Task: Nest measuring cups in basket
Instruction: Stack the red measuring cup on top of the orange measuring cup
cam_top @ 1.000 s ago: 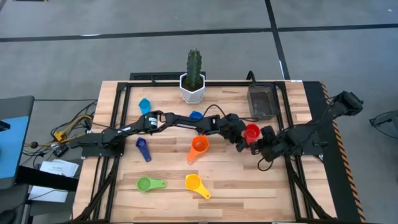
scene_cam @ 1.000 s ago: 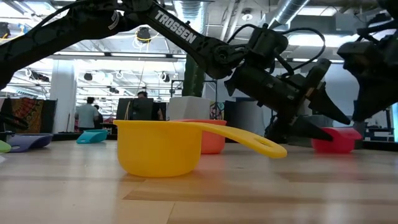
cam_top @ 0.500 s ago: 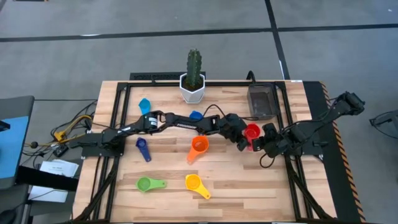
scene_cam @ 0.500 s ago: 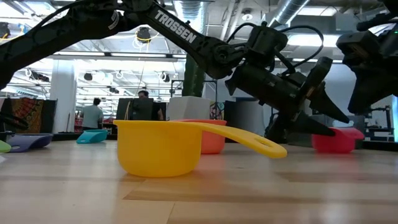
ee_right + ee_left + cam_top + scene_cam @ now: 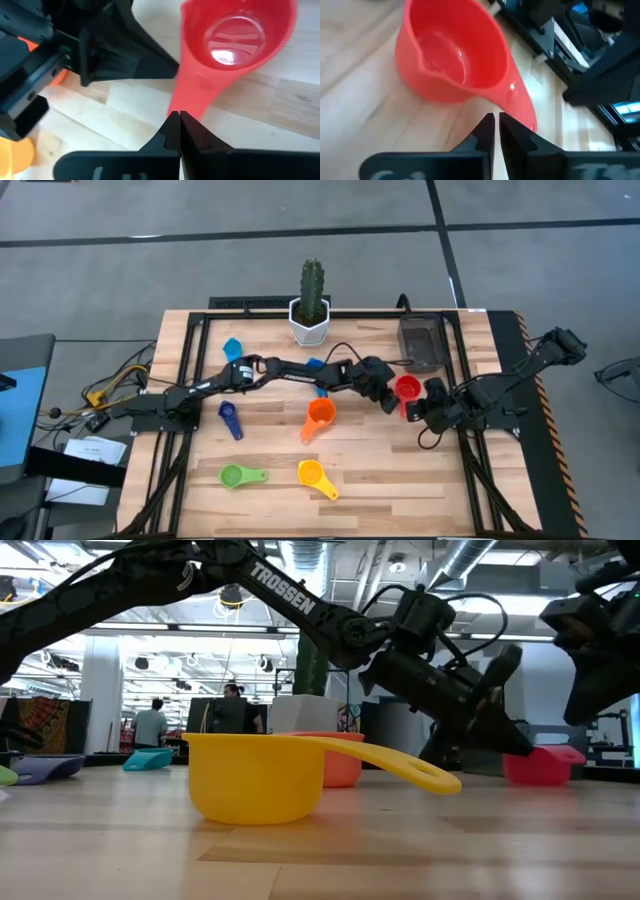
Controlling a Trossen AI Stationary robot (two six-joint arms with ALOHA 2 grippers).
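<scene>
The red measuring cup stands upright on the table right of centre, and its handle points toward the near edge. My left gripper reaches across from the left and is shut at the handle's side. My right gripper is shut, with its tips over the handle's free end. The orange cup, yellow cup, green cup, dark blue cup, light blue cup and blue cup lie apart on the table. The basket stands at the far right. My left gripper comes slanting down from the table's left. Its shut fingertips lie against the side edge of the red cup's handle, close to the bowl. None of the handle is between them. The cup rests on the table. My right gripper points steeply down at the handle's free end; I cannot tell whether it touches.
A white hexagonal pot with a cactus stands at the far edge, left of the basket. The left arm stretches across the table's middle, over the blue cup. The right arm comes in from the right edge.
My left gripper has shut beside the red cup's handle. Its fingers stood apart a second ago and now meet. The red cup stays on the table.
</scene>
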